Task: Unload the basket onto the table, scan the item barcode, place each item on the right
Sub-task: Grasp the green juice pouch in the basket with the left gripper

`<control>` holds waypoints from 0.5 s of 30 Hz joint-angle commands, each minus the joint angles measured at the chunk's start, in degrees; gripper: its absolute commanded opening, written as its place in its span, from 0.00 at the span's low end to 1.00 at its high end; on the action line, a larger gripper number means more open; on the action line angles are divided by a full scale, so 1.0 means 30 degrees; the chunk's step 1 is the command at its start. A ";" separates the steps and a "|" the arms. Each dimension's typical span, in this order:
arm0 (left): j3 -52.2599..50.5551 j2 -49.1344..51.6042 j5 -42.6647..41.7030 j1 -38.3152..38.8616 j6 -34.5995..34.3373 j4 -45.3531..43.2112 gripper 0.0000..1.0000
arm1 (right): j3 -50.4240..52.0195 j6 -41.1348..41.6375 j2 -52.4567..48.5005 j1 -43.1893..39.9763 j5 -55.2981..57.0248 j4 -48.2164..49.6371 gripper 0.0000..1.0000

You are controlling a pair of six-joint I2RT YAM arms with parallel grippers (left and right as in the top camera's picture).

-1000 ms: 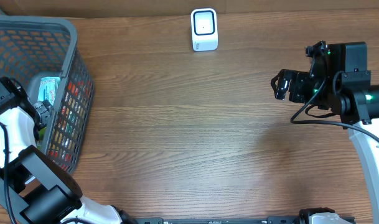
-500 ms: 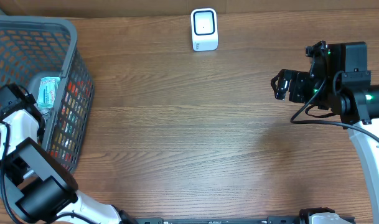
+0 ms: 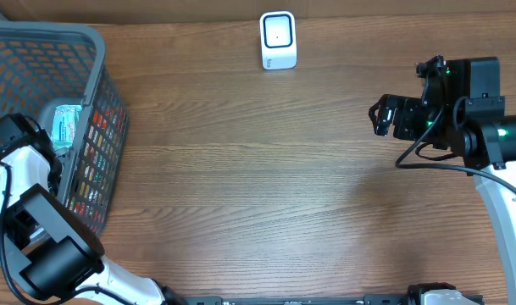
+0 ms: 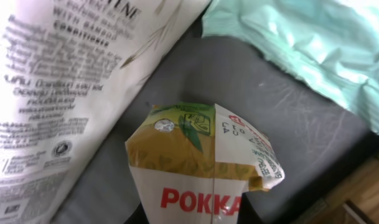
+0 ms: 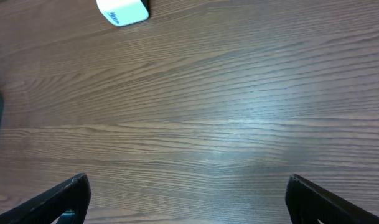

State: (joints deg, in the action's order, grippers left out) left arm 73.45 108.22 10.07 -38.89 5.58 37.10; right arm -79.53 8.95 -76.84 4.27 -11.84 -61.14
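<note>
Your item, the Pokka carton [image 4: 201, 162], is down inside the grey basket [image 3: 71, 38] at the left edge of the table [image 3: 258, 195]. It sits on the basket's dark floor, beside a white conditioner bottle [image 4: 58, 93] and just below a mint-green packet [image 4: 313, 43]. In the left wrist view its folded top fills the lower middle of the frame, right where the jaws meet. The left gripper [image 3: 24, 135] has reached into the basket and is closed, and by my reading it is pinched on the carton's top end, though the fingers themselves barely show. So judge the pick as made but not proven: the carton has not been lifted clear of the basket, and no barcode is visible on the faces you can see. The whole carry is left to do, because the white scanner [image 3: 278, 40] stands well apart at the far edge of the table. You will also have to find which face bears the code and turn it toward the scanner's window. Your right gripper [image 5: 189, 199] hangs over bare wood with its jaws spread wide and nothing between them, idle for now.
</note>
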 commanded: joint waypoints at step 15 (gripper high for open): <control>1.7864 0.0306 -0.4495 0.1836 -0.2645 1.3398 0.04 | -0.0386 -0.0153 0.0066 0.0146 -0.0153 0.0182 1.00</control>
State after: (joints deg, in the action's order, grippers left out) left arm 116.14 110.78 -0.05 -35.29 -1.58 73.45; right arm -79.53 8.93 -76.84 4.27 -11.86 -60.95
